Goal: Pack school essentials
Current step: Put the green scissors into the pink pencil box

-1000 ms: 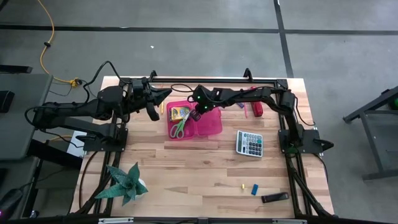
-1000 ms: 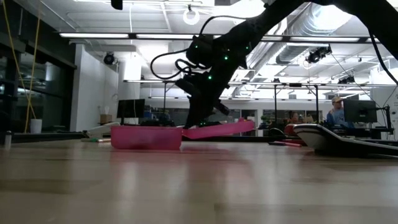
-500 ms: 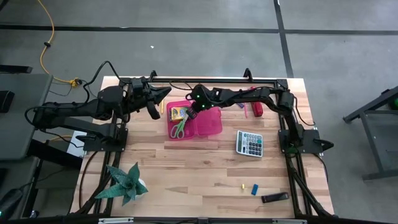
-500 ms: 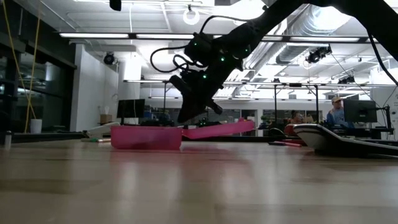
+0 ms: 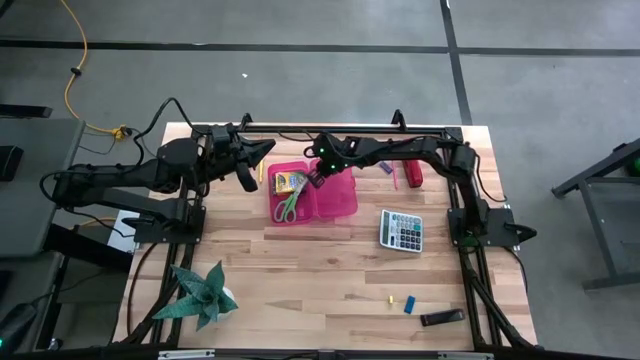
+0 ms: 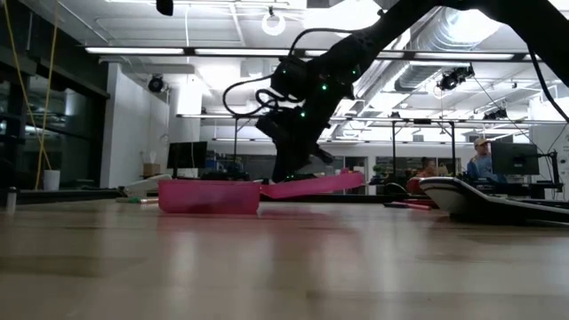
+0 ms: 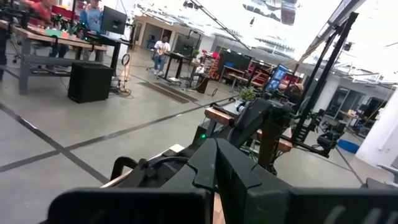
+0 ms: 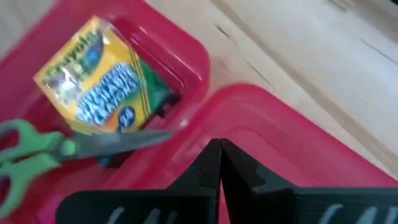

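Clearly, the left end effector (image 5: 262, 150) waits at about ten o'clock on the bench (image 5: 300, 270), fingers together, while the crayon box (image 5: 289, 181) and scissors (image 5: 287, 206) lie in the pink case (image 5: 340, 205). The right end effector (image 5: 314, 176), pressed together over its hinge, could drag the case.
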`<state>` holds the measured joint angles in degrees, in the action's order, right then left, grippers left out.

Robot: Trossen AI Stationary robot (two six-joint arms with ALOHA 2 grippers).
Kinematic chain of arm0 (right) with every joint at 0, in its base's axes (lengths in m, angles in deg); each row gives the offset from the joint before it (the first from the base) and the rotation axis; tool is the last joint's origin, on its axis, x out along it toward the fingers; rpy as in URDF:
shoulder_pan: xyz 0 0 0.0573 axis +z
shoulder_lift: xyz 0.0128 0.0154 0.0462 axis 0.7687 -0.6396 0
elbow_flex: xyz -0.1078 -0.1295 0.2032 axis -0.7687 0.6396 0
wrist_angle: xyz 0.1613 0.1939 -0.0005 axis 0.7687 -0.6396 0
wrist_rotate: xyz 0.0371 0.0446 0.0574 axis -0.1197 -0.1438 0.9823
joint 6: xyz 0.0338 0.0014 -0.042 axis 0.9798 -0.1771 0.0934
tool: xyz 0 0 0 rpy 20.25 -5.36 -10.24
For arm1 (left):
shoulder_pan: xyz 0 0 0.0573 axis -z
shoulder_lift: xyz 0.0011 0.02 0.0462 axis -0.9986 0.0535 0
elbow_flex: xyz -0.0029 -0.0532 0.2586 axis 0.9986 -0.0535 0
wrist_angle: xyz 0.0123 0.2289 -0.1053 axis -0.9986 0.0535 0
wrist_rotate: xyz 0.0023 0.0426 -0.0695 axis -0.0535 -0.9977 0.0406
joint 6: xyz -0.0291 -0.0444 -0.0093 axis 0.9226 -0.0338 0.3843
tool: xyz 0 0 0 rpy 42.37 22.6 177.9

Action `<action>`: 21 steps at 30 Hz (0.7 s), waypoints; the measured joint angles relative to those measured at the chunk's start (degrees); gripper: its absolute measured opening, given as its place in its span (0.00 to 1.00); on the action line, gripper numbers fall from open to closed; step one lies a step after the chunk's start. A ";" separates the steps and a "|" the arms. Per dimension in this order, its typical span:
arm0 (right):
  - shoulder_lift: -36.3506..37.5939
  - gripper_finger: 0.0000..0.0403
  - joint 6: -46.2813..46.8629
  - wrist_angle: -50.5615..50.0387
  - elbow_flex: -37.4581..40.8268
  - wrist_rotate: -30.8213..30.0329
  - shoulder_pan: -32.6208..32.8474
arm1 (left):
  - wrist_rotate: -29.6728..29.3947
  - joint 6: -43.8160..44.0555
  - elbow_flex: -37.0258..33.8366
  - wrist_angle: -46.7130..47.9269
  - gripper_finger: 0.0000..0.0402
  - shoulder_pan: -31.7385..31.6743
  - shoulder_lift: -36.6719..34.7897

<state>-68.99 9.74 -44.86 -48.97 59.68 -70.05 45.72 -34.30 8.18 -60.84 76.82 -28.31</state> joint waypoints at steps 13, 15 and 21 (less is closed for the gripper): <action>-2.11 0.00 3.99 4.29 -0.02 0.89 0.68 | -0.23 0.02 -0.01 0.34 0.00 0.00 0.02; -3.09 0.00 5.07 5.94 -0.02 2.56 0.68 | -0.23 0.02 -0.01 0.35 0.00 0.00 0.02; -3.47 0.00 7.85 9.97 0.00 3.98 1.48 | -0.56 0.02 -0.01 0.34 0.00 0.00 0.02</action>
<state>-72.47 17.59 -34.89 -48.97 63.67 -68.58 45.16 -34.28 8.18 -60.49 76.82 -28.29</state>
